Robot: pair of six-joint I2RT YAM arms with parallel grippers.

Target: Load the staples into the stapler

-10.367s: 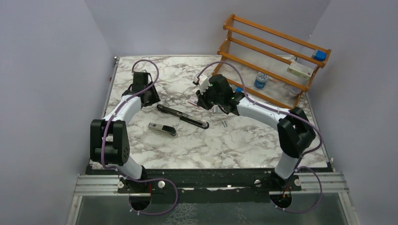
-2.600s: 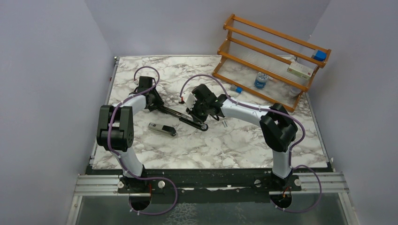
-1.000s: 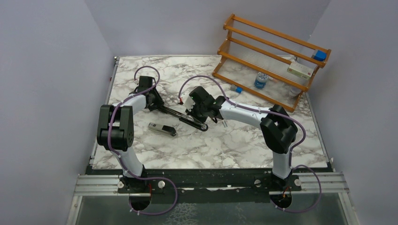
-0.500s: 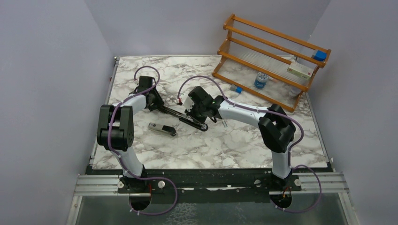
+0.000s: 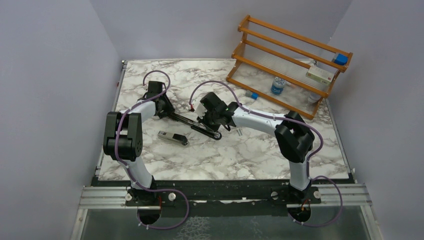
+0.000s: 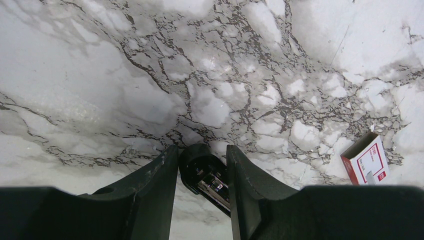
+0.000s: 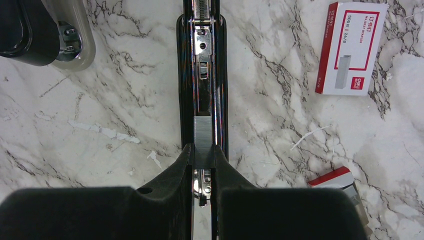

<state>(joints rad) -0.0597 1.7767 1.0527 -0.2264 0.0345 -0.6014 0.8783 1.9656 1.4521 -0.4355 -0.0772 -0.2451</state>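
Several staple strips (image 7: pixel 202 134) visible; right wrist and top external.

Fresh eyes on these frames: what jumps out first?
The opened stapler lies flat mid-table with both arms on it. The left gripper clamps one end, and the right gripper pinches a grey staple strip right over the silver channel. The red-and-white staple box lies on the marble beside the stapler, and an orange rack stands at the back right.
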